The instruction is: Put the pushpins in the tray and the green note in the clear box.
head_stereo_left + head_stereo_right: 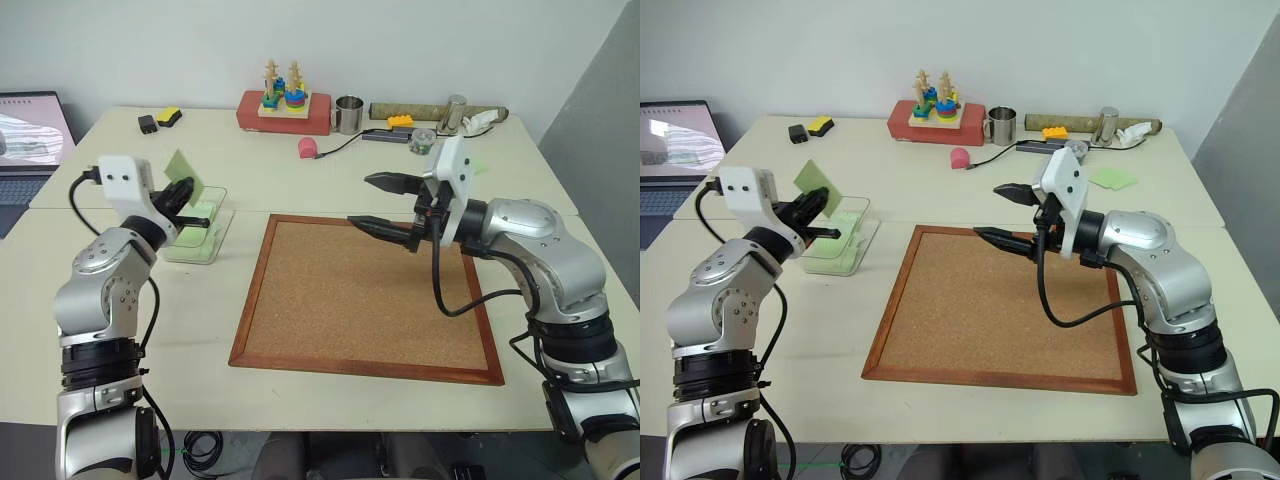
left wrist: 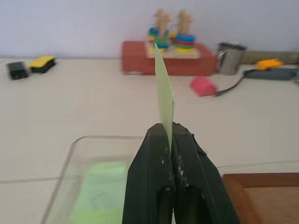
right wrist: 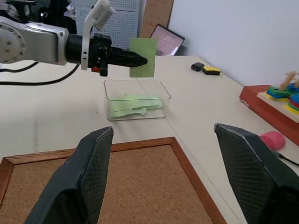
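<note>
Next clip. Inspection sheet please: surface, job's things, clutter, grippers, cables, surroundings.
Surface: cream table bearing a cork board.
Job's things: green note pinched upright above the clear box, which holds green paper; pushpins in a small round clear tray at the back right.
Clutter: ring stacker toy, metal cup, pink object, another green note.
Grippers: left gripper shut on the note; right gripper open, empty.
Cables: black cable by the cup.
Surroundings: laptop, white wall.
</note>
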Available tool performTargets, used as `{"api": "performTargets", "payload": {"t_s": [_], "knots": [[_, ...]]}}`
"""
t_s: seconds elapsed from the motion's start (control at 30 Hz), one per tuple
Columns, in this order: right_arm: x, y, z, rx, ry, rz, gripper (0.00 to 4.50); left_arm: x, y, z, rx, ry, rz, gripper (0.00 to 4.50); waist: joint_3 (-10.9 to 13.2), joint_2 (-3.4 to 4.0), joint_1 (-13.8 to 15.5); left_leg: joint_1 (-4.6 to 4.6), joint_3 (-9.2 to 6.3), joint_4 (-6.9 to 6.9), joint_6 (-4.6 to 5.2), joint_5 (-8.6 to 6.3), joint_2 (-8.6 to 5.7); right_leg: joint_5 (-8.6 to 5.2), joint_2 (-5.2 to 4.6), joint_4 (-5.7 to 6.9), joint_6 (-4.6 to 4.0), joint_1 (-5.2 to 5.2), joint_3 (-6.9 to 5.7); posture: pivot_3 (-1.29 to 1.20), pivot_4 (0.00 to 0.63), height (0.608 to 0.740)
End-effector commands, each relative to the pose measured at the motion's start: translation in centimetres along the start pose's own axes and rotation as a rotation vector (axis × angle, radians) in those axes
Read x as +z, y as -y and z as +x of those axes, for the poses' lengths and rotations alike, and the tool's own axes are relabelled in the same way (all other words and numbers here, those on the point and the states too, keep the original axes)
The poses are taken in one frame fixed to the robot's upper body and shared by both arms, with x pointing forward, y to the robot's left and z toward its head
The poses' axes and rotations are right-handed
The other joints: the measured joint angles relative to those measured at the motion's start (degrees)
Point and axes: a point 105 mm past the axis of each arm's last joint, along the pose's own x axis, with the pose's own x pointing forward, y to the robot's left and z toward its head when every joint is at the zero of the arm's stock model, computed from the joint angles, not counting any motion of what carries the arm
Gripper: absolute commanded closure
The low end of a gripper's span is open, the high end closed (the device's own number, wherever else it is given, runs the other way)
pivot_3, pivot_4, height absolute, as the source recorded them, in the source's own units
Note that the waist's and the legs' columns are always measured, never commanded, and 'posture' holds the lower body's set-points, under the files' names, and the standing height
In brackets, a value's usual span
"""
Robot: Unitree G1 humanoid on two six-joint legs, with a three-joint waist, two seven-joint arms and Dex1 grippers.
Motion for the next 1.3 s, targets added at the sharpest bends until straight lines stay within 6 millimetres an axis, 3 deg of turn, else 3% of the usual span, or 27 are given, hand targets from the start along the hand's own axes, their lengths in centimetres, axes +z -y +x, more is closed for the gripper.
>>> {"api": "performTargets", "payload": {"t_s": [0.03,0.1,0.2,0.57,0.77,0.87,1.0,1.07,1.2,1.3], "knots": [[0.6,0.2,0.4,-0.010,0.007,-0.036,0.89,0.9,-2.0,0.0,0.078,0.022,0.019,4.50,0.0,-0.01,0.1,-0.11,-0.02,0.01,0.00,0.00,-0.01,0.00,-0.02,0.02,0.00,-0.10,-0.02,0.00,0.150,0.740],[0.5,0.1,0.6,-0.009,0.005,-0.035,0.89,0.4,-2.1,0.1,0.071,0.000,0.000,4.50,0.0,-0.03,0.2,-0.47,-0.05,0.06,-0.02,0.01,-0.02,0.01,-0.06,0.16,-0.01,-0.51,-0.05,0.00,0.150,0.740],[0.5,0.1,0.7,-0.010,0.007,-0.033,0.87,-0.1,-1.8,0.2,0.047,-0.025,0.025,4.04,0.0,-0.03,0.1,-0.65,-0.04,0.06,-0.05,0.03,-0.03,0.02,-0.07,0.29,-0.02,-0.77,-0.05,0.00,0.150,0.740],[0.6,0.3,0.7,-0.030,0.022,-0.027,0.87,0.1,-1.3,0.1,0.005,-0.040,0.102,1.79,0.0,-0.03,0.0,-0.62,-0.02,0.03,-0.04,0.03,-0.01,0.02,-0.05,0.32,-0.02,-0.78,-0.05,0.00,0.150,0.740],[0.5,0.8,0.2,-0.045,0.003,-0.043,0.87,1.5,-0.6,-0.5,-0.041,-0.020,0.198,0.66,0.0,-0.03,0.0,-0.62,-0.02,0.03,-0.04,0.03,-0.01,0.02,-0.05,0.32,-0.03,-0.78,-0.05,0.00,0.150,0.740],[0.3,1.6,-1.2,-0.066,-0.028,-0.063,0.87,2.6,0.7,-1.5,-0.155,-0.021,0.291,0.13,0.0,-0.03,0.0,-0.63,-0.01,0.03,-0.04,0.03,-0.01,0.02,-0.06,0.31,-0.03,-0.78,-0.05,0.00,0.150,0.740],[-0.3,2.4,-4.8,-0.069,-0.113,-0.104,0.87,2.2,3.5,-4.9,-0.439,-0.114,0.504,0.13,0.0,-0.03,-0.1,-0.63,0.06,-0.01,-0.04,0.02,-0.01,0.02,-0.06,0.24,-0.03,-0.77,0.00,0.00,0.150,0.740],[-0.6,2.5,-6.5,-0.062,-0.152,-0.104,0.87,1.6,4.8,-6.7,-0.576,-0.157,0.527,0.13,0.0,-0.01,0.0,-0.63,0.09,-0.05,-0.03,0.02,0.00,0.01,-0.06,0.18,-0.03,-0.77,0.01,0.00,0.150,0.740],[-1.8,1.6,-11.5,0.022,-0.325,-0.121,0.87,-0.4,5.1,-9.8,-0.754,-0.308,0.581,0.13,0.0,0.04,0.1,-0.60,0.12,-0.03,-0.03,0.01,0.02,-0.03,-0.07,0.21,-0.08,-0.75,0.01,0.00,0.150,0.740],[-1.9,0.9,-13.8,0.057,-0.381,-0.089,0.87,-0.4,5.0,-10.8,-0.808,-0.341,0.590,0.13,0.1,0.05,0.0,-0.57,0.12,-0.04,-0.02,0.01,0.04,-0.08,-0.02,0.23,-0.14,-0.74,0.01,0.00,0.150,0.740]]}}
